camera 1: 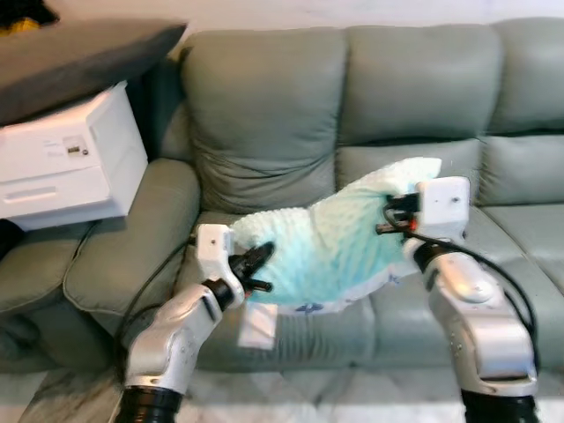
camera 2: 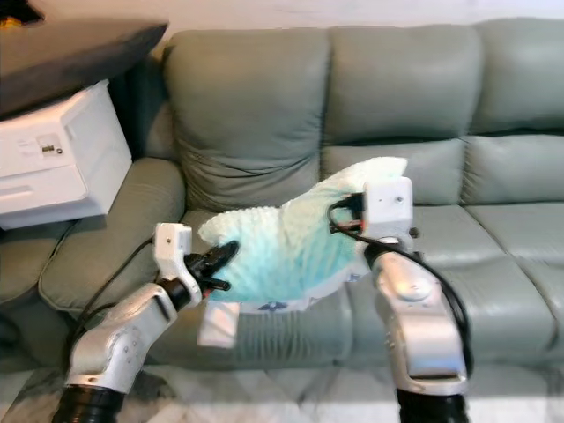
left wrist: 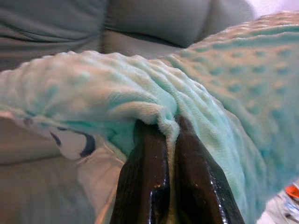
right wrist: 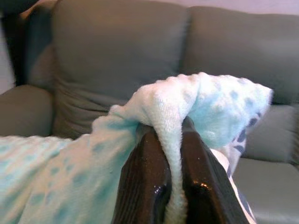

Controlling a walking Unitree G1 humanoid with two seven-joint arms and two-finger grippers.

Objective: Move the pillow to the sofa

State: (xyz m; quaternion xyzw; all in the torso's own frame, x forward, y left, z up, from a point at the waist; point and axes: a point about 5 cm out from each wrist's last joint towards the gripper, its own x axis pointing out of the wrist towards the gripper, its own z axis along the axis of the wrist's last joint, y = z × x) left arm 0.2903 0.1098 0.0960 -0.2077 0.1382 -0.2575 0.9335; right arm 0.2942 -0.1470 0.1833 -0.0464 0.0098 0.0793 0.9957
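While the left hand (camera 1: 257,269) and right hand (camera 1: 394,214) each pinch the mint pillow (camera 1: 330,242) above the sofa (camera 1: 264,115) seat, the carry seems nearly done, so next comes lowering toward 12 o'clock and releasing.

Pillow (camera 1: 339,242): mint green, raised dot texture; underside white with dark blue print. Sofa (camera 1: 264,115): grey-green. Fingers (left wrist: 145,182): glossy black. Arms: silver. Box (camera 1: 75,163) at sofa's left arm: white

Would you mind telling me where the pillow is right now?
The pillow hangs mid-frame in the head views, pinched between the left gripper and right gripper, above the sofa seat.
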